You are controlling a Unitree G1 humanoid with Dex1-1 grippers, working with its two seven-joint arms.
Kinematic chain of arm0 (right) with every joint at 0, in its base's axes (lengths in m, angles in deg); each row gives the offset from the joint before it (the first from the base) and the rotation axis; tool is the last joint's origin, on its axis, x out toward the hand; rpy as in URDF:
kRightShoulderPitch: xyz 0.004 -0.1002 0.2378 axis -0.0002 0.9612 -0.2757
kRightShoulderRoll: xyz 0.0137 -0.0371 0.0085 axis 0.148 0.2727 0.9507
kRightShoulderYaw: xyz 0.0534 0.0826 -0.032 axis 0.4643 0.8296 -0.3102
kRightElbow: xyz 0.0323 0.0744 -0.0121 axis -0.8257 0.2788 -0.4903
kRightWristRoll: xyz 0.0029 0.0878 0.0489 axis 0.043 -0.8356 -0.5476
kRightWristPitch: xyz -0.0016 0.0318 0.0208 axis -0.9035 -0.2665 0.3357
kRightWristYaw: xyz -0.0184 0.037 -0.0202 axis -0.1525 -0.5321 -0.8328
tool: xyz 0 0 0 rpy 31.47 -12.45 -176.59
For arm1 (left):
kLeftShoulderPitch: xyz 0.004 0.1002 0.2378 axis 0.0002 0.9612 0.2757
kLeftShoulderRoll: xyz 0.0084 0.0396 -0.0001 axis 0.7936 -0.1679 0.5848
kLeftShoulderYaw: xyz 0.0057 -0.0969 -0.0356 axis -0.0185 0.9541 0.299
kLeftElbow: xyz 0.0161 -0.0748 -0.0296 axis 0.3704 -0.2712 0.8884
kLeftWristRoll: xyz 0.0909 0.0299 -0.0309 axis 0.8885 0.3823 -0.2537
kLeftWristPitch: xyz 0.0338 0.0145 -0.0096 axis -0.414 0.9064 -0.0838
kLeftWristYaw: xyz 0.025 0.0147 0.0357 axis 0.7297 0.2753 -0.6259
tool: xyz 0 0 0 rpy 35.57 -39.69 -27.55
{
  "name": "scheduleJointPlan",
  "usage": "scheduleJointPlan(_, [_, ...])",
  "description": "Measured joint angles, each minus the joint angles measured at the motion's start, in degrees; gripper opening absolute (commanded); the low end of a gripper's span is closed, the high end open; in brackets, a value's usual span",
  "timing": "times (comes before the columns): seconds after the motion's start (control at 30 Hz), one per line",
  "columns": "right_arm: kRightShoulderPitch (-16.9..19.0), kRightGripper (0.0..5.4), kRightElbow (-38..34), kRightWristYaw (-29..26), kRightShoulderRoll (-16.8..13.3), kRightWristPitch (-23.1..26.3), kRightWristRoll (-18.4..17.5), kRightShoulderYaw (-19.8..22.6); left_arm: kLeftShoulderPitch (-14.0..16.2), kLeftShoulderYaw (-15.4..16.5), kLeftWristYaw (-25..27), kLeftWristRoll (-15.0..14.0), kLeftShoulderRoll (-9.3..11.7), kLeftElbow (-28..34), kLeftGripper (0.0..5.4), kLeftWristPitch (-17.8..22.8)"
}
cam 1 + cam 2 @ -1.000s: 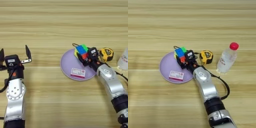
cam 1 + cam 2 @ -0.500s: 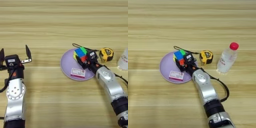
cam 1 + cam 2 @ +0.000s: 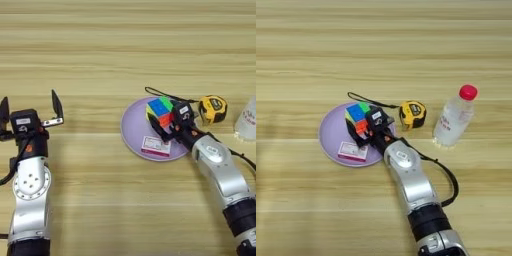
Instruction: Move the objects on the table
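Observation:
The multicoloured puzzle cube [image 3: 161, 111] is over the back half of a purple plate [image 3: 131, 136], tilted. My right gripper [image 3: 168, 122] is opening around it, with one black finger [image 3: 155, 131] under its near-left side and the other against its right. The clear bottle [image 3: 452, 121] with a red cap [image 3: 468, 92] stands upright on the table [image 3: 384, 45], to the right of the gripper and apart from it. My left gripper [image 3: 30, 107] is held open at the far left, away from everything.
A small pink and white box [image 3: 155, 146] lies on the plate's near side. A yellow tape measure [image 3: 412, 114] with a black strap sits between plate and bottle, just behind my right forearm.
My right gripper has drawn the cube a little towards me over the plate. The left arm, bottle, tape measure and box have not moved.

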Motion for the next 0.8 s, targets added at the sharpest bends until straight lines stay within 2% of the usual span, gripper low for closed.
scheduleJointPlan(0.2, [0.7,5.39,-2.3,0.3,-0.1,-0.7,0.1,0.0,0.0,-0.4,0.0,0.9,0.0,-0.4,5.4,0.0])
scheduleJointPlan(0.6, [5.3,5.39,-17.9,1.5,-1.9,-0.4,-1.0,1.8,0.0,-0.5,0.0,0.9,0.0,-0.6,5.4,0.0])
scheduleJointPlan(0.8, [6.3,5.39,-22.9,2.6,-3.0,1.2,-1.7,3.7,0.0,-0.5,0.0,0.9,0.0,-0.7,5.4,0.0])
